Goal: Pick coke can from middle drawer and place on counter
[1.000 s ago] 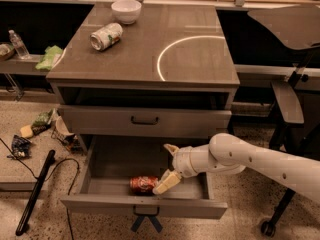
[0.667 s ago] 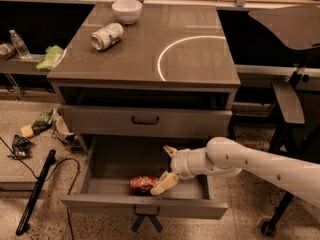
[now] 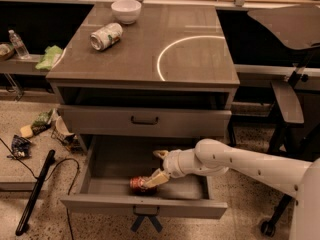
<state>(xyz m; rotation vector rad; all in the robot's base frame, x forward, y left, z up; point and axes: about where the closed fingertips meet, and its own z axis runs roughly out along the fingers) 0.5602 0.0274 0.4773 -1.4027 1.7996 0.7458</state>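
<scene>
We are reaching our end effector (image 3: 158,168) into the middle drawer (image 3: 115,159), fingers (image 3: 156,179) spread apart to straddle the coke can (image 3: 140,184) lying just to its left, perhaps touching the lower finger.

My counter (image 3: 200,79) is a glossy grey-brown top marked with a bright white arc (image 3: 161,59). Left of the arc a pale can (image 3: 106,36) lies on its side. Beyond the can, toward the back edge, stands a white bowl (image 3: 126,10). My gripper (image 3: 157,167), fingers spread, sits well below the arc in the open drawer (image 3: 115,159).
</scene>
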